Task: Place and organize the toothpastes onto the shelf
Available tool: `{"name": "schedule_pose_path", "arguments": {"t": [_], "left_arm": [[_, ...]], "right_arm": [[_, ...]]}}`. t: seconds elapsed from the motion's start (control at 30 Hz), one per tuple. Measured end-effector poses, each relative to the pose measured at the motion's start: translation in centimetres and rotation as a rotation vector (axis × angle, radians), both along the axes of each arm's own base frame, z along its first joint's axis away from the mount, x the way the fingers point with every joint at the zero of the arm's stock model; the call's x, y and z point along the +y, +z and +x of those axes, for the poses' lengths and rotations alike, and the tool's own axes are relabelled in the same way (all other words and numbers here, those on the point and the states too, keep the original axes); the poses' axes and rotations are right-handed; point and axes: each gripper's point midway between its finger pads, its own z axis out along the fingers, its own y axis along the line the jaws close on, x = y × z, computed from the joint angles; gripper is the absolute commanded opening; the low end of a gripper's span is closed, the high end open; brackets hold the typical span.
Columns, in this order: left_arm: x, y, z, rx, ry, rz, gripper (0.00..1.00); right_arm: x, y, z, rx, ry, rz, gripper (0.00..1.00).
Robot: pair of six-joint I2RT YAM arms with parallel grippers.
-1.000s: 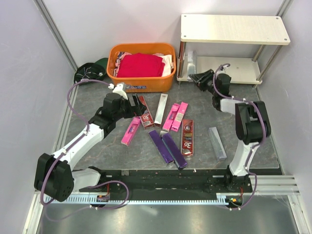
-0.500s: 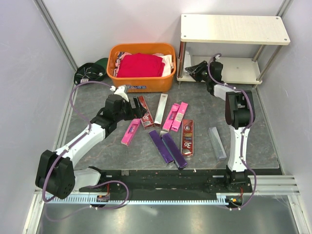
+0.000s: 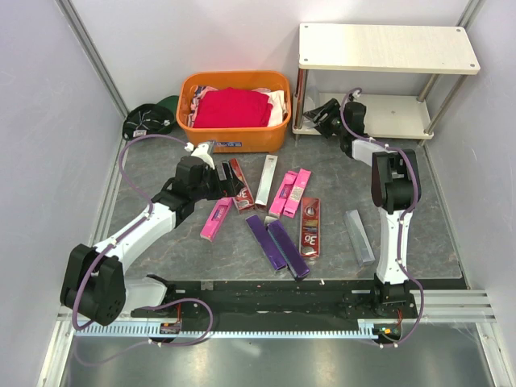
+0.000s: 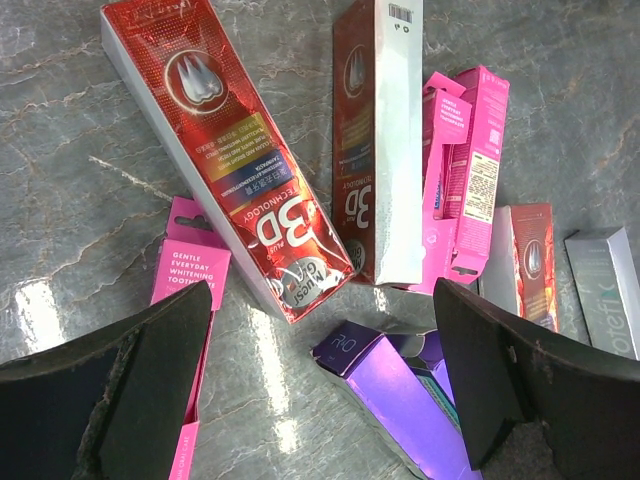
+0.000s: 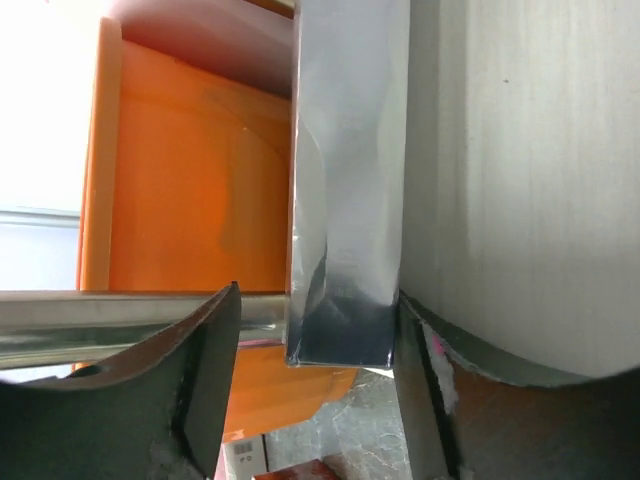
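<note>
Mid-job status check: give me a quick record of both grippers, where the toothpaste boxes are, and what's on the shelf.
left gripper: open, hovering over a dark red box on the table
right gripper: open, fingers either side of a silver box, with a gap on one side
silver box: at the left end of the shelf's lower board
top board: no boxes seen
boxes on table: nine, scattered between the arms
basket: holds a red cloth
</note>
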Motion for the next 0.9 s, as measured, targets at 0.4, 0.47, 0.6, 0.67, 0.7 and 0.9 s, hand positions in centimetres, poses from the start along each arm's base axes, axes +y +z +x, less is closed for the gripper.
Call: {"name": "schedule_pose_path", "arguments": {"t": [0.4,0.47,0.6,0.67,0.7,0.9], "left_arm": [[-0.3,0.1,0.0,-0.006,-0.014,-0.013,0.99],[-0.4,0.0,-0.1,-0.004,-0.018,-0.015,0.99],[-0.4,-0.3,-0.3,0.003,-0.023,-0.014,0.99],[-0.4,-0.5,-0.4,0.008,-0.024,-0.014,0.99],[-0.3,-0.6,-0.5,0.011,-0.025,-0.013,0.99],[-0.8,-0.5,-0.7,0.011,-0.049,-0.029,0.99]], "right_arm": [[-1.8,1.0,-2.0,0.002,-0.066,-0.113,0.97],[-2.0,0.9,-2.4,0.004,-0.072,-0.126,0.96],[-2.2,0.6,-3.3,0.015,-0.076,-0.136,0.95],[-2.3,-0.2,-3.9,0.034,-0.076,-0.141,0.95],[-2.3,-0.8,-4.3,0.049,-0.076,-0.145,0.96],[-3.1,-3.2,-9.1,0.140,-0.077,-0.187,0.96]]}}
